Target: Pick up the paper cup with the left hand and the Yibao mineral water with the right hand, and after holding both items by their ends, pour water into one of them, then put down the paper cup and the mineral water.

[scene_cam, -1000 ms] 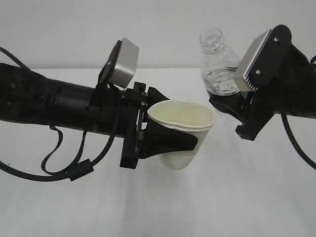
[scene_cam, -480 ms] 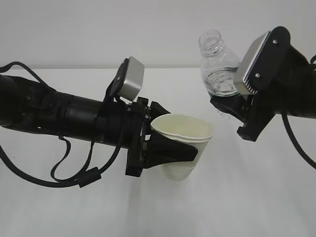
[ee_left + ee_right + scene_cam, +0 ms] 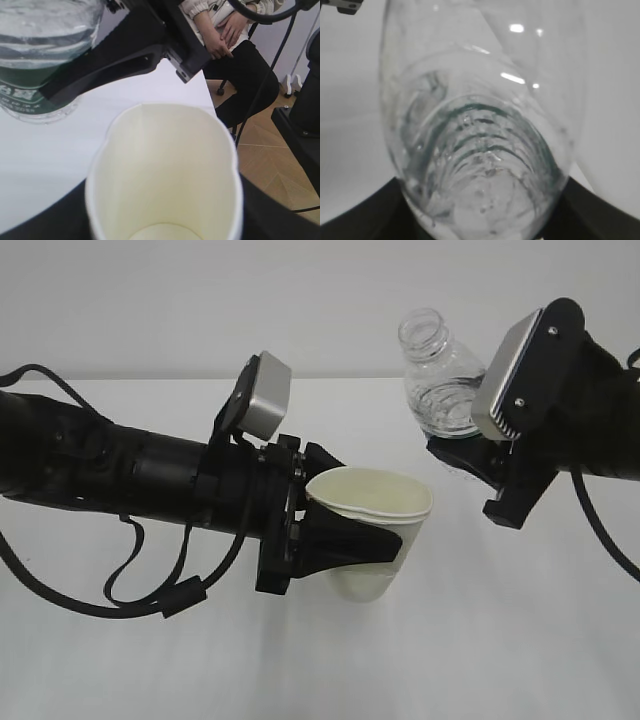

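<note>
In the exterior view the white paper cup [image 3: 372, 540] hangs above the table, upright, its rim squeezed slightly oval. My left gripper [image 3: 385, 542] is shut on its wall from the left. From the left wrist view I look down into the cup's [image 3: 165, 170] cream, dry-looking inside. The Yibao mineral water [image 3: 438, 380], clear and uncapped, is held up and to the right of the cup, with its mouth up and leaning a little left. My right gripper [image 3: 468, 455] is shut on its lower part. The bottle [image 3: 480, 145] fills the right wrist view; its green label [image 3: 22, 95] shows in the left wrist view.
The white table [image 3: 500, 640] lies below both arms. A loose black cable [image 3: 150, 590] droops under the left arm. Beyond the table's right edge a seated person [image 3: 225, 45] and wooden floor [image 3: 270, 145] show.
My left arm has shifted a little to the right and down with the cup. The bottle's mouth has tipped slightly further left. Both grips are unchanged.
</note>
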Action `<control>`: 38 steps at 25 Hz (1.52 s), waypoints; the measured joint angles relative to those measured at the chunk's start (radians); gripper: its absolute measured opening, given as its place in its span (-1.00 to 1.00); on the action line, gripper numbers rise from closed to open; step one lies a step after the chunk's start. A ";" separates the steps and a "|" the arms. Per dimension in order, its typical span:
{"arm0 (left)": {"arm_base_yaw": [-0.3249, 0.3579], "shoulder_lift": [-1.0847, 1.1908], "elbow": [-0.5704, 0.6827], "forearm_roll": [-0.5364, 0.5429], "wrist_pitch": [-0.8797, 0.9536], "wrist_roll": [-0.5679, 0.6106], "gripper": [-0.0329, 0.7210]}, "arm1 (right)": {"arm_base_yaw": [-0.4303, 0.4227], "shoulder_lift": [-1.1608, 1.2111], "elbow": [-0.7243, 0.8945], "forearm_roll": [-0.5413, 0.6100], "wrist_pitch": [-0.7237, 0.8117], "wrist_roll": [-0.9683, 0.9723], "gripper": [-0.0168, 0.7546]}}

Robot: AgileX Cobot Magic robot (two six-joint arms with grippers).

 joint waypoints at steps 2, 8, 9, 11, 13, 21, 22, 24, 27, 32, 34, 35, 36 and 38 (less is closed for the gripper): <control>0.000 0.000 0.000 -0.002 -0.008 0.004 0.18 | 0.000 0.000 0.000 0.000 0.000 -0.020 0.26; 0.000 0.000 0.000 -0.008 -0.017 0.028 0.18 | 0.000 0.000 0.000 0.000 0.000 -0.059 0.26; 0.000 0.000 0.000 -0.010 -0.017 0.033 0.18 | 0.000 0.000 0.000 0.000 0.001 -0.068 0.26; 0.000 0.000 0.000 -0.013 -0.020 0.039 0.18 | 0.000 0.000 0.000 0.000 0.001 -0.082 0.26; 0.000 0.000 0.000 -0.014 -0.022 0.047 0.18 | 0.000 0.000 0.000 0.000 0.001 -0.091 0.26; 0.000 0.000 0.000 -0.020 -0.043 0.057 0.18 | 0.000 0.000 0.000 0.000 0.001 -0.149 0.26; 0.000 0.000 0.000 -0.020 -0.045 0.057 0.18 | 0.000 0.000 0.000 0.000 0.001 -0.156 0.26; 0.000 0.000 0.000 -0.020 -0.051 0.059 0.18 | 0.000 0.000 0.000 0.000 0.006 -0.169 0.26; 0.000 0.000 0.000 -0.021 -0.069 0.066 0.18 | 0.000 0.000 0.000 0.000 0.017 -0.185 0.26; 0.000 0.000 0.000 -0.021 -0.082 0.068 0.18 | 0.000 0.000 0.000 0.002 0.043 -0.213 0.26; 0.000 0.000 0.000 -0.021 -0.082 0.068 0.18 | 0.000 0.000 0.000 0.004 0.055 -0.220 0.26; 0.000 0.000 0.000 -0.021 -0.082 0.069 0.17 | 0.000 0.000 0.000 0.004 0.057 -0.221 0.26; 0.000 0.000 0.000 -0.021 -0.082 0.069 0.16 | 0.000 0.000 0.000 0.004 0.060 -0.224 0.26; 0.000 0.000 0.000 -0.021 -0.082 0.069 0.15 | 0.000 0.000 0.000 0.004 0.061 -0.224 0.26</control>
